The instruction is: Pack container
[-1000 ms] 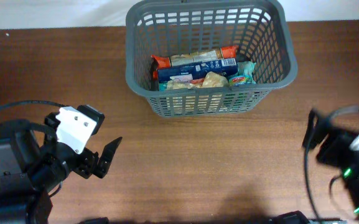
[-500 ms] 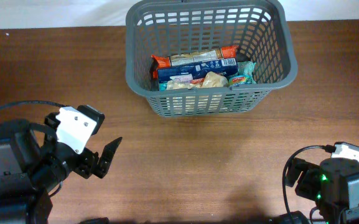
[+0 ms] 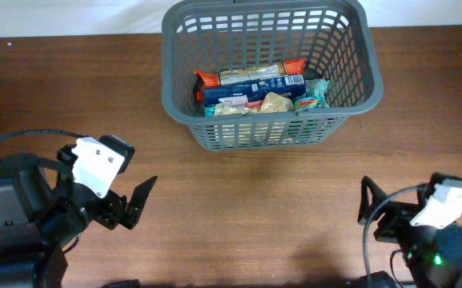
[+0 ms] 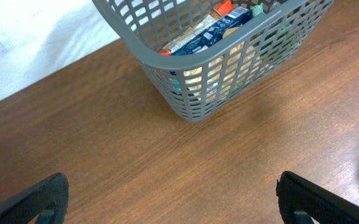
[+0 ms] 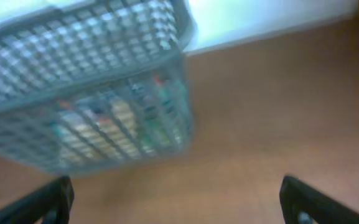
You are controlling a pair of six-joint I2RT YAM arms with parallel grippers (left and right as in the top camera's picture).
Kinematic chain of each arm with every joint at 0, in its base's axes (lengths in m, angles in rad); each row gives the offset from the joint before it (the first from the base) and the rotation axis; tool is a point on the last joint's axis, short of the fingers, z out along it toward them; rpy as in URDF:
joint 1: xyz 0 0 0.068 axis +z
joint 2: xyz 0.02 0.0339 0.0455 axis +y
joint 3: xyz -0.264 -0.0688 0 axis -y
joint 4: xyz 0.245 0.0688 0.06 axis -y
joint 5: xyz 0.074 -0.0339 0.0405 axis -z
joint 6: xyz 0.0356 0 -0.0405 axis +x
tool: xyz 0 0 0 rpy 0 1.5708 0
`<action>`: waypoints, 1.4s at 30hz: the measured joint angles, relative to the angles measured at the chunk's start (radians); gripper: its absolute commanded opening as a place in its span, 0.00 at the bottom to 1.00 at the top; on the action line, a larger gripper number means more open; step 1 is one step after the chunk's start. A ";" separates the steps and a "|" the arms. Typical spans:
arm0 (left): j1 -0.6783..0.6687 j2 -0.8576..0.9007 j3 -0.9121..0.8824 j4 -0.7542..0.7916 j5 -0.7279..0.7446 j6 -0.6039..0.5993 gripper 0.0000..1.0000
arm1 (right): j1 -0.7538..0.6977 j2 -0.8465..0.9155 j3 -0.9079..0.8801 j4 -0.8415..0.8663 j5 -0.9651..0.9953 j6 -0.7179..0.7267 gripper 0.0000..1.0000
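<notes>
Left claw [image 4: 174, 208] and right claw [image 5: 176, 202] both gape wide, empty; the basket [image 3: 263, 134] sits ahead of each, well apart, packets [image 3: 251, 86] inside — probably only parking remains, so withdraw slowly, clear of its wall

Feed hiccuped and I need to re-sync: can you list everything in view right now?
shopping basket: one, dark grey, far middle of table
long packet: one, orange ends, in basket, rearmost
box: one, blue, in basket, before the long packet
bag: one, beige, in basket, near wall
small packet: one, green, in basket, right end
table: one, brown wood
left end effector: one, black, near left, open, empty
right end effector: one, black, near right, open, empty
</notes>
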 measured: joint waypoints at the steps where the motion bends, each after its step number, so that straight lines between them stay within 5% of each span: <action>1: 0.000 0.000 0.000 0.000 0.000 0.000 0.99 | 0.001 -0.032 -0.034 0.045 -0.019 -0.039 0.99; 8: 0.000 0.000 0.000 0.000 0.000 0.000 0.99 | 0.003 -0.219 -0.344 0.264 -0.121 -0.303 0.99; 18: 0.000 0.000 0.000 0.000 0.000 0.000 0.99 | 0.003 -0.375 -0.679 0.488 -0.162 -0.393 0.99; 42: 0.000 0.000 0.000 0.000 0.000 0.000 0.99 | 0.003 -0.407 -0.834 0.587 -0.180 -0.400 0.99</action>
